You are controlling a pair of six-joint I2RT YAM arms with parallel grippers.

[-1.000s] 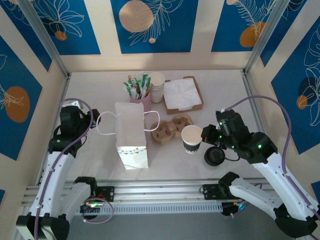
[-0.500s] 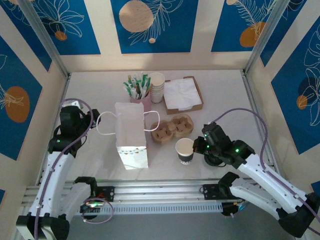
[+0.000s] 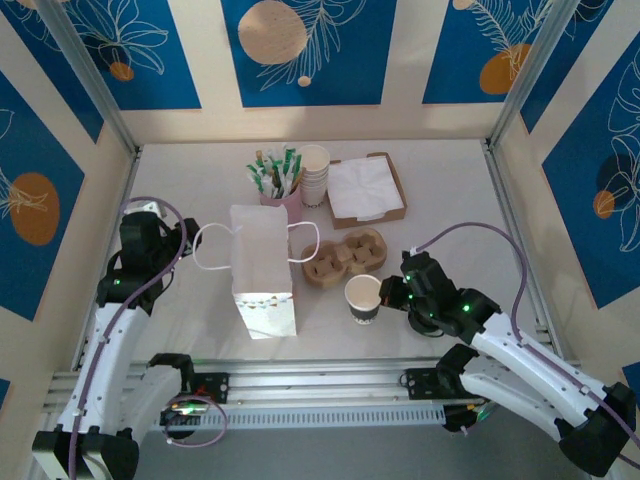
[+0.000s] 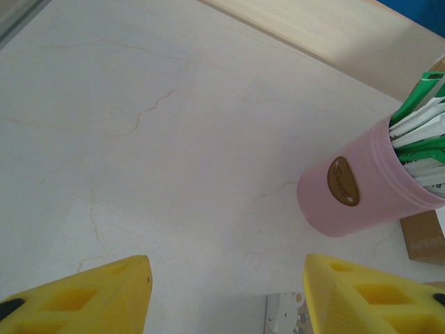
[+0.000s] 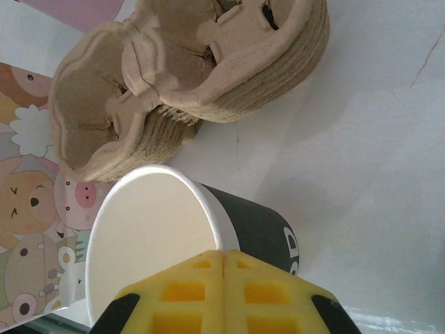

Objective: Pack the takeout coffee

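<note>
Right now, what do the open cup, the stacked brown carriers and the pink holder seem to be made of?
The open cup looks like paper: matte white inside with a rolled rim, and a slightly glossier black printed outside. The stacked brown carriers look like molded pulp, with a rough fibrous surface and uneven edges. The pink holder is smooth and faintly shiny, probably plastic or coated card; the look leaves it open.

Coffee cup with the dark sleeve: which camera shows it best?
The right wrist view: the coffee cup is close up, with its open, lidless mouth and dark sleeve plain to see. The top external view gives it small, standing just in front of the cardboard carriers.
</note>
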